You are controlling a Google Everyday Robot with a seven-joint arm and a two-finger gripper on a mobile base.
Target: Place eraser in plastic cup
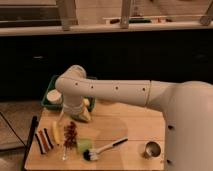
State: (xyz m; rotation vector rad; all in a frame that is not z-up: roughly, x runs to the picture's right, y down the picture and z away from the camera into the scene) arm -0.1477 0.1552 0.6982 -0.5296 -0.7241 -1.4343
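Wooden table [131, 125] stood below the arm; the gripper [71, 129] hung low over its left end, grip impossible to tell. The green eraser [84, 145] (so it looked) lay just beside it, toward the front edge.

Wooden table [131, 125] before dark cabinets [150, 57]

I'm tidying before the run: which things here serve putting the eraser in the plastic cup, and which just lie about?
For the job: tool, hanging low over the table beside the green tray; pale cup in that tray, likely the plastic one; striped block, perhaps the eraser, though I cannot tell.
Lying about: brush, metal cup, green sponge, red bunch.
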